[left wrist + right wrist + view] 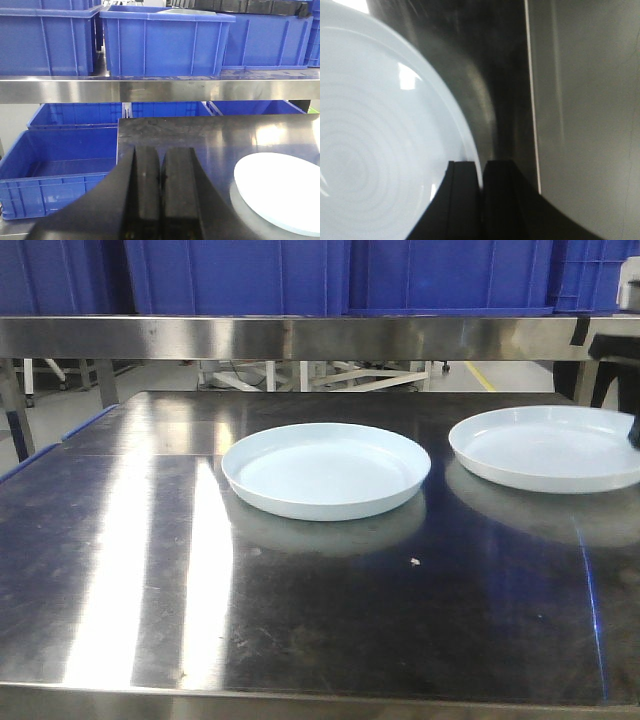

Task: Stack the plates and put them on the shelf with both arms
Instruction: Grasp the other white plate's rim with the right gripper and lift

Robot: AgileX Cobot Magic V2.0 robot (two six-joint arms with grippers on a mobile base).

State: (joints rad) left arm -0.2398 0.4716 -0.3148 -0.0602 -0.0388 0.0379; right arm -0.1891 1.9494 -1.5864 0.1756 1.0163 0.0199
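Observation:
Two pale bluish-white plates lie apart on the steel table [150, 570]. One plate [325, 470] sits mid-table, the other plate [550, 445] at the right. My right gripper [481, 162] is shut on the right plate [380, 150], one finger inside its near rim and one outside. Only a dark tip of the right gripper [634, 430] shows in the front view. My left gripper [161, 150] is shut with nothing between its fingers. It hovers over the table's left part, well left of a plate [280, 192]. The steel shelf [300, 337] runs across behind the table.
Blue plastic bins [250, 275] stand on the shelf. More blue bins [60, 155] sit low beyond the table's left edge. The table's right edge [531, 100] runs close beside the held plate, with grey floor beyond it.

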